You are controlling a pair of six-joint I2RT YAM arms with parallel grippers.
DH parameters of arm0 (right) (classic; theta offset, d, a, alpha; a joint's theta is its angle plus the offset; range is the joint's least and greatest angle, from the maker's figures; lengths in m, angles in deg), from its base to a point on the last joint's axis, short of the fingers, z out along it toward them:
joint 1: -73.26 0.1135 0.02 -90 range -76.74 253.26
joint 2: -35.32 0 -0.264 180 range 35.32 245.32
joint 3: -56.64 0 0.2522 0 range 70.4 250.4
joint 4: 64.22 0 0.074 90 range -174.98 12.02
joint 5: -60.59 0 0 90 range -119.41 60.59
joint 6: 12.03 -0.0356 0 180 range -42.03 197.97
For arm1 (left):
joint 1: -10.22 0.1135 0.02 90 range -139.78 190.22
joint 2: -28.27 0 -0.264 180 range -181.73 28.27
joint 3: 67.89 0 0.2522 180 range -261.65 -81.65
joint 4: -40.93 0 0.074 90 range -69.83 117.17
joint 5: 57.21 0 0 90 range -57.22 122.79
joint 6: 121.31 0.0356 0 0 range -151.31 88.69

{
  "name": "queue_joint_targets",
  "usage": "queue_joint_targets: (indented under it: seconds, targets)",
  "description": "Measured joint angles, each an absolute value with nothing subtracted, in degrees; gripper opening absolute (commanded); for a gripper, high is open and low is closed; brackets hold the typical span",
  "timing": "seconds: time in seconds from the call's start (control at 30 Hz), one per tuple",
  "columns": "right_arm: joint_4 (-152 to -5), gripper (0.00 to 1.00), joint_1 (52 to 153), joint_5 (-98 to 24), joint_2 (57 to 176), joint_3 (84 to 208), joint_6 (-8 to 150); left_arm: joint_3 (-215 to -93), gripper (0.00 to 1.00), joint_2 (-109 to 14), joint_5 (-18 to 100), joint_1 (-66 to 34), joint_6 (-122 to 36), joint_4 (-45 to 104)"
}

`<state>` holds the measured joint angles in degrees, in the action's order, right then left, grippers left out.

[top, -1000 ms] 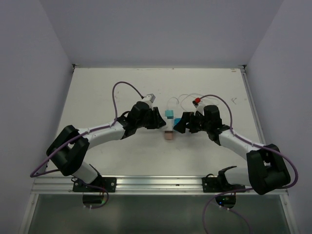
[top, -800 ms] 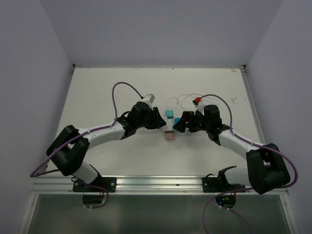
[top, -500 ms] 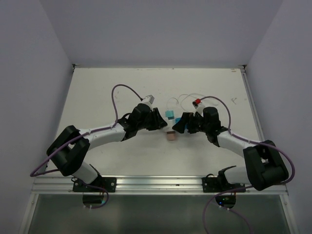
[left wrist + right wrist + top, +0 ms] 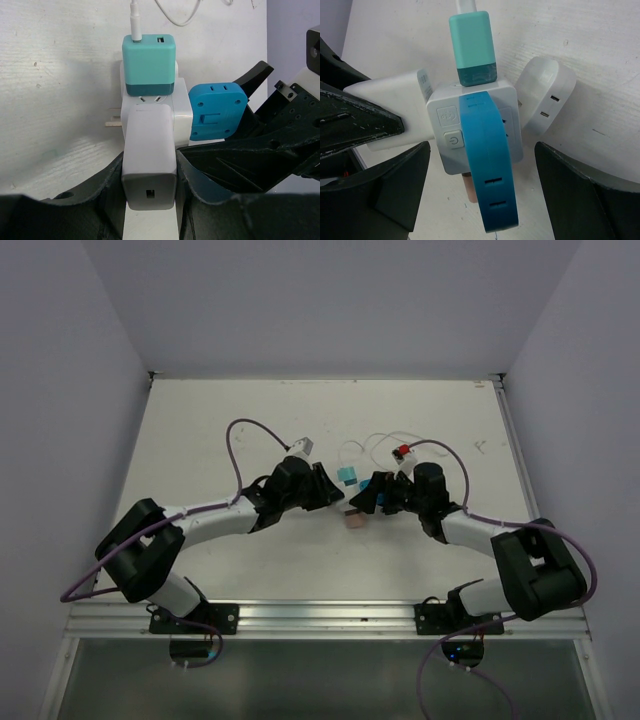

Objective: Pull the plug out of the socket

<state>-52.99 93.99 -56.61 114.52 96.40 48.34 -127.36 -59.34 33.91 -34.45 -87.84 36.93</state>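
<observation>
Socket (image 4: 442,155), a white cube with a power button on one face, is near the middle of the bench (image 4: 220,420) in view, between the two hands that meet over it. Whether it rests on the surface or is lifted clear cannot be told.

Five plugs are seated in it:
- A white plug (image 4: 149,145) points toward the left arm.
- A blue plug (image 4: 487,175) lies across the face turned toward the right wrist camera.
- A teal plug (image 4: 149,60) is on the far side, with a white cable (image 4: 135,15) running from its back end and looping over the bench.
- A rounded white plug (image 4: 545,102) sticks out at an angle on the side opposite the white plug.
- A small pink plug (image 4: 353,521) shows just at the near side of the cluster.

Left hand (image 4: 150,170): its black fingers press against both flanks of the white plug, clamped on it.

Right hand (image 4: 482,147): its fingers stand wide apart, one on each side of the socket and the blue plug, touching neither.
</observation>
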Motion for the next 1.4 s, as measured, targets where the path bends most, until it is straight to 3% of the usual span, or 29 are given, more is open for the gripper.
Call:
queue_joint_targets:
  seconds: [0.23,0.53,0.63,0.67,0.73,0.77,0.83,1.4]
  targets:
    - [-50.8,0.82,94.4,-57.6,116.0,96.4,47.6,-127.3,0.00,-59.3,33.5,-35.0,-88.8,37.0]
    - [-50.1,0.64,94.6,-57.8,116.7,96.0,47.8,-127.3,0.00,-59.3,33.4,-35.0,-88.8,37.0]
    - [-50.0,0.49,94.6,-57.9,116.7,95.9,48.1,-127.3,0.00,-59.3,33.2,-35.0,-88.8,37.0]
    - [-50.0,0.37,94.6,-57.9,116.7,95.9,48.2,-127.3,0.00,-59.3,33.1,-35.1,-88.8,37.0]
    - [-49.9,0.24,94.6,-57.9,116.7,95.9,48.3,-127.3,0.00,-59.3,32.8,-35.2,-88.8,37.0]
    - [-49.9,0.11,94.6,-57.9,116.7,95.9,48.4,-127.3,0.00,-59.3,32.8,-35.2,-88.8,37.0]
    - [-50.0,0.01,94.6,-57.8,116.8,95.9,48.5,-127.3,0.00,-59.2,32.7,-35.2,-88.8,36.9]
    - [-52.0,0.00,96.2,-56.4,116.7,97.2,48.8,-125.8,0.00,-55.7,29.7,-36.3,-87.2,34.9]
